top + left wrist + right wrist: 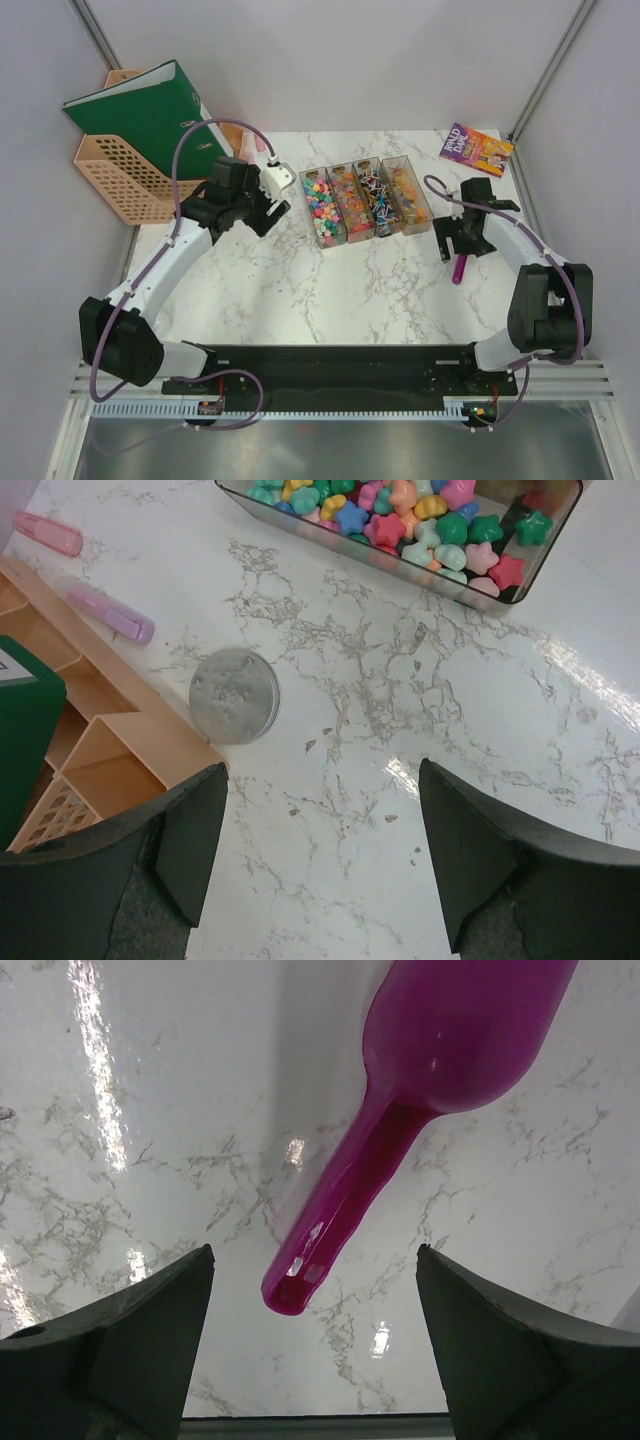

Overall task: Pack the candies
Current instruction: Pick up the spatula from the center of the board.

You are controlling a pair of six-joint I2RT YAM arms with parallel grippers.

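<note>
- Black right fingers (130,1350) spread wide, gripping nothing; one each side of the handle tip of a magenta plastic scoop (440,1040), w/ a clear gap on both sides.
- Scoop lies flat on the white marble surface (330,290), handle toward the right fingers, bowl pointing away; open side of handle faces up.
- Top view: scoop sits just right of the tray row, apart from it, at the right arm's end.
- Black left fingers (190,840) also released, wide apart, nothing between them but bare marble below.
- Just ahead-left of the left fingers: small round clear jar (234,695), seen from above, touching or nearly touching the edge of a peach plastic desk organiser (110,770); can't tell which.
- Two pink marker pens (112,615) lie on the surface past the jar, along the organiser's side.
- Further out: the candies (400,520), small star-shaped pcs in pink, green, yellow, orange, blue, heaped in a clear rectangular tray (450,585).
- Top view: four such trays side by side mid-surface, between the two arms, each holding candies; none seen loose on the marble.
- Far left: green ring binder (150,115) leaning in the organiser.
- Far right corner: purple paperback book (476,148), flat, well apart from the trays.
</note>
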